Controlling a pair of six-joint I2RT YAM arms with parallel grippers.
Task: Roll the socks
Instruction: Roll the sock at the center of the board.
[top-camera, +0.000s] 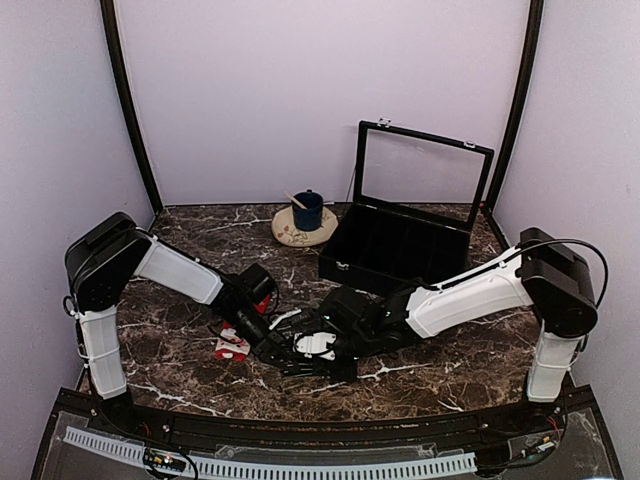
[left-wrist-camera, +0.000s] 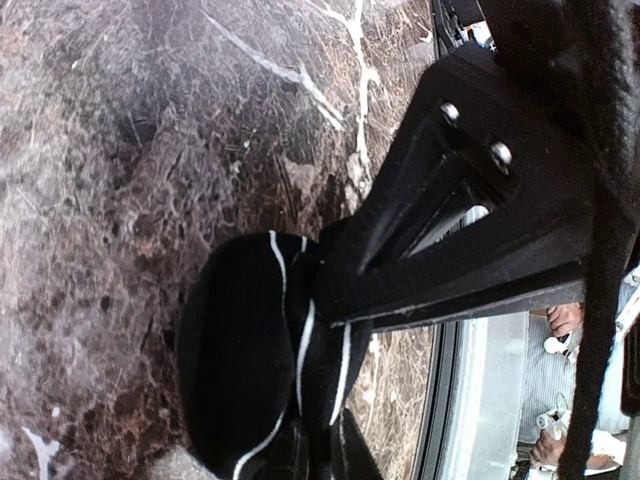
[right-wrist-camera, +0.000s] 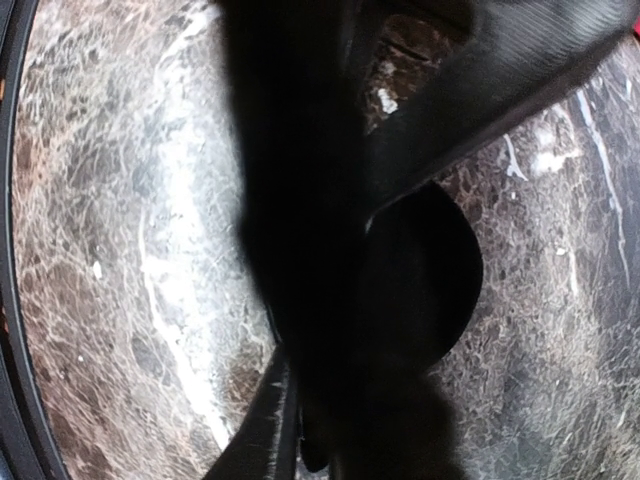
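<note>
On a dark marble table (top-camera: 460, 375) under lilac walls, the left gripper (left-wrist-camera: 322, 298) pinches the black striped sock (left-wrist-camera: 240, 370) tight. The right gripper (top-camera: 312, 352) crowds it, its grip impossible to tell. The red sock (top-camera: 232, 346) lies just beside. A tidy roll likely needs one end anchored and the other turned evenly.

One red sock (top-camera: 232, 347); one black sock (left-wrist-camera: 240, 370); one mug (top-camera: 307, 211); one plate (top-camera: 289, 236); one case (top-camera: 385, 275)

black striped sock (left-wrist-camera: 245, 370) bunched up, red sock (top-camera: 232, 347) nearby
</note>
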